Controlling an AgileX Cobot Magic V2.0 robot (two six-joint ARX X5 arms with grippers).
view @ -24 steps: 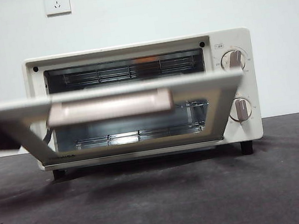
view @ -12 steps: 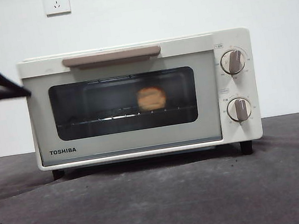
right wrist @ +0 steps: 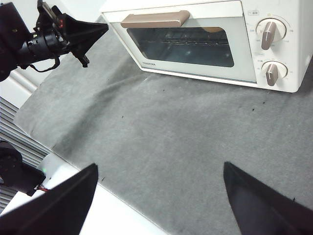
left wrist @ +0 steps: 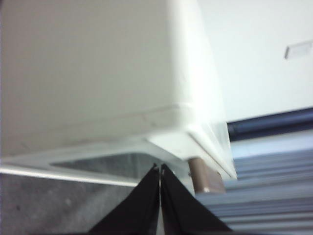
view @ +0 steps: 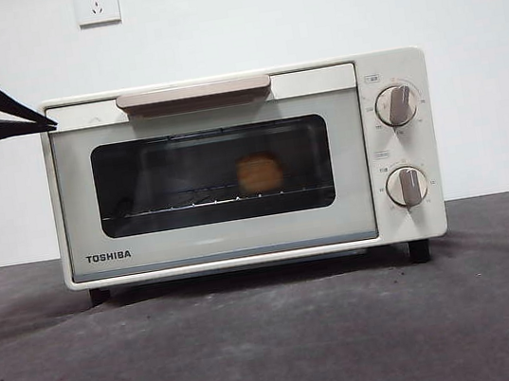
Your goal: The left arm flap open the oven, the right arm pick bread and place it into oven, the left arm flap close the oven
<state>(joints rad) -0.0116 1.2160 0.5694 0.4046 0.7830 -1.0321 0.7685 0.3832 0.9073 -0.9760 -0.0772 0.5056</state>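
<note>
From my seat, the oven [view: 242, 168] sits on the grey table [view: 277, 340] with its door fully up and flush against the body. The beige handle [view: 193, 92] runs along the top of the door. Through the dark window I can make out the bread [view: 260, 172] resting on the wire rack [view: 175, 205], a little right of the window's middle.

My left gripper [view: 45, 121] comes in from the upper left in the front view, its tapered black jaws pressed together into one point. That point sits right at the oven's top left corner, level with the door's upper edge; I cannot tell whether it actually touches. My left wrist camera shows the same thing: the two jaws meet with only a hairline seam between them, aimed at the underside of the cream corner, with the end of the handle just beside them.

My right gripper [right wrist: 159, 196] hangs high and well back from the oven, looking down across the table. Its jaws are spread wide and hold nothing. In that view the left arm [right wrist: 44, 39] reaches slantwise toward the oven's corner
</note>
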